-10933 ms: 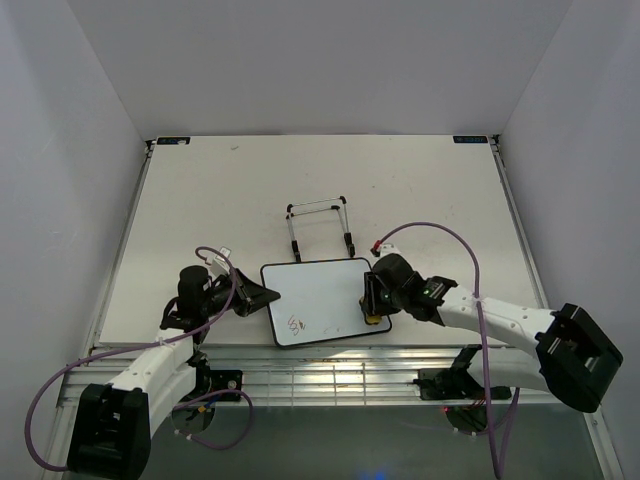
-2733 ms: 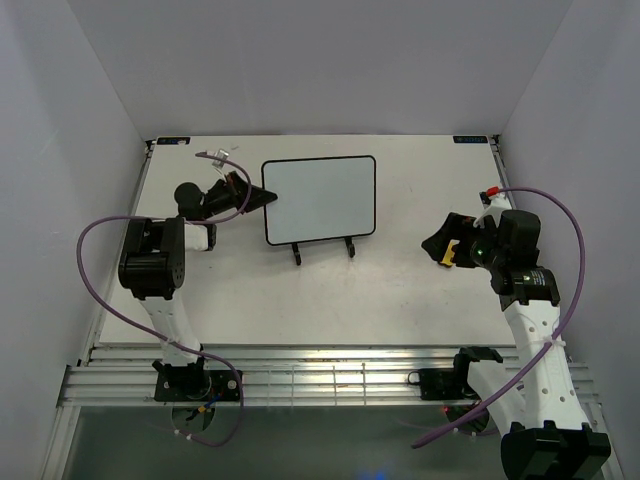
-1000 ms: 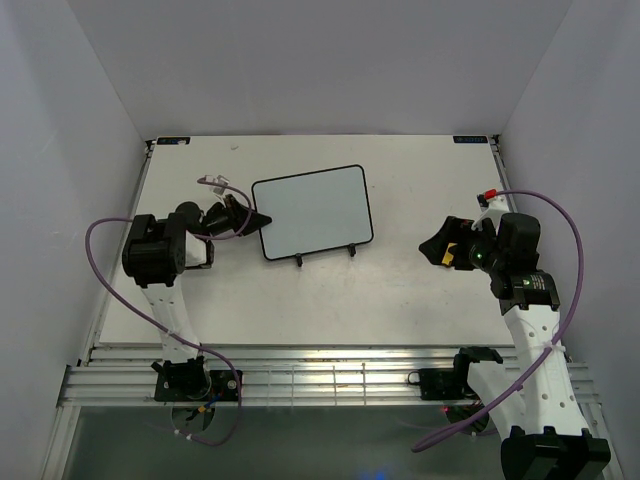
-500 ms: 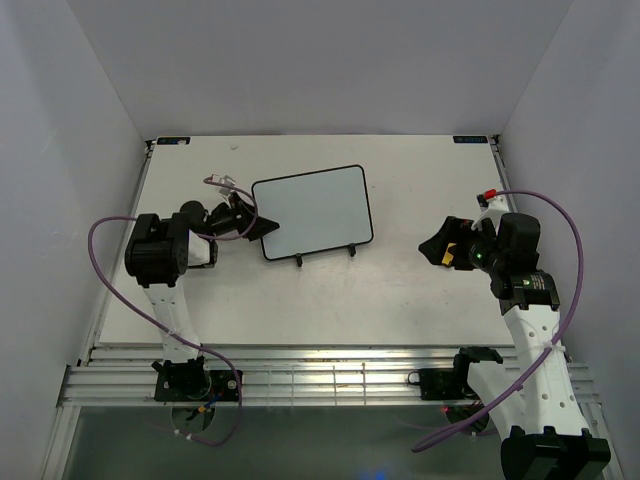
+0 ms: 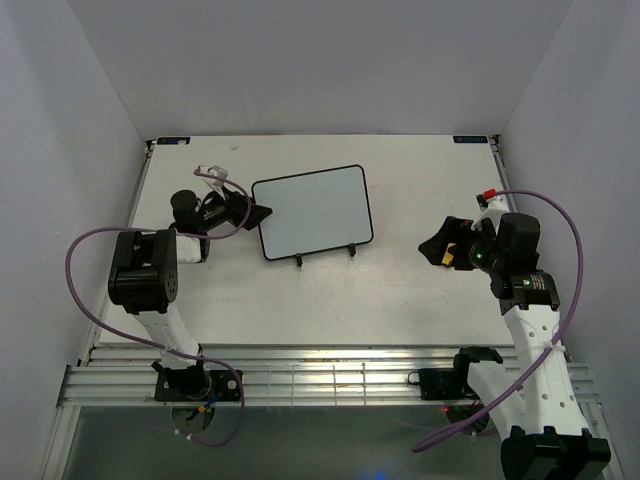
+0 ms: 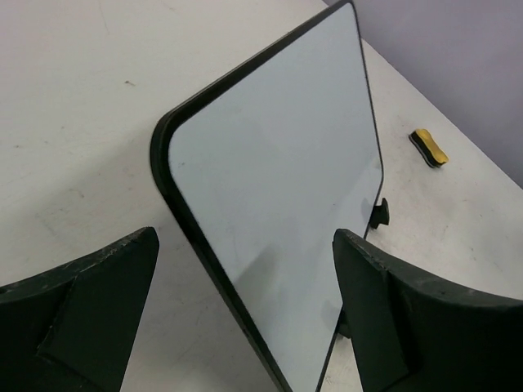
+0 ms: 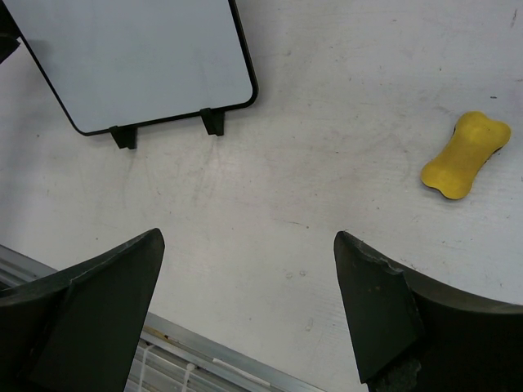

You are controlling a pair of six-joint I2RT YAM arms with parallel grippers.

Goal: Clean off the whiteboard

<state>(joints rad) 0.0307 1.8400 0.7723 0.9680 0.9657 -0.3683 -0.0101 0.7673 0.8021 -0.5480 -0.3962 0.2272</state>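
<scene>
Left gripper [image 5: 264, 213] shifted, open, beside whiteboard [image 5: 312, 212]

I work in a robotics lab cell: a white table [image 5: 400, 300] boxed in by plain pale walls [image 5: 330, 60]. Aluminium rails [image 5: 330, 375] line its near edge, and purple cables [image 5: 88, 250] loop in the open.

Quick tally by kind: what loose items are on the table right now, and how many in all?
whiteboard: 1
stand (only its feet show): 1
eraser, yellow: 1
Total: 3
</scene>
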